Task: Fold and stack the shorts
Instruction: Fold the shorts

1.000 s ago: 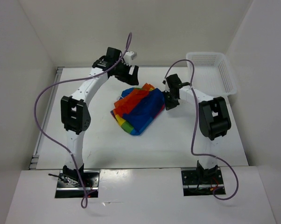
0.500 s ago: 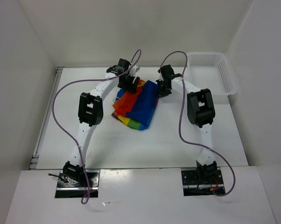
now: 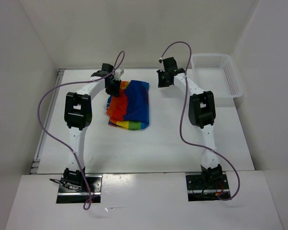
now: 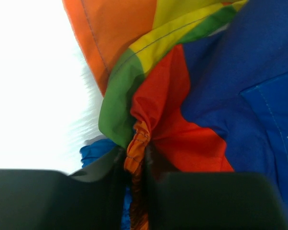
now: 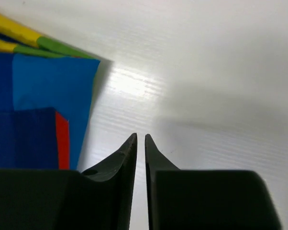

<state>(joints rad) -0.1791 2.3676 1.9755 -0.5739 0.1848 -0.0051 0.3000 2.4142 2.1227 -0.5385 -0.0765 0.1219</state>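
white table (image 3: pixel 182 139) boxed in by white walls, and the shorts (image 3: pixel 129 106) lie bunched in a rough rectangle toward the far middle, blue panel on top, rainbow stripes showing along the near and left edges. left gripper (image 3: pixel 112 89) is at the bundle's far left corner. its wrist view shows it clamped on the gathered orange-red waistband (image 4: pixel 137 143), fabric pinched right between the black fingers. right gripper (image 3: pixel 162 79) hovers beside the far right corner, apart from the cloth. on its own camera the fingers are together bar a thin slit, nothing in them, bare table beneath and the blue edge off to the left. reads to me like mid-fold: one corner held, the other free. next move, i'd say, calls for the right gripper to open and take that blue edge so both arms can fold evenly. white mesh basket (image 3: pixel 233 79) sits at the far right corner, well apart from the shorts, and nothing shows inside it.
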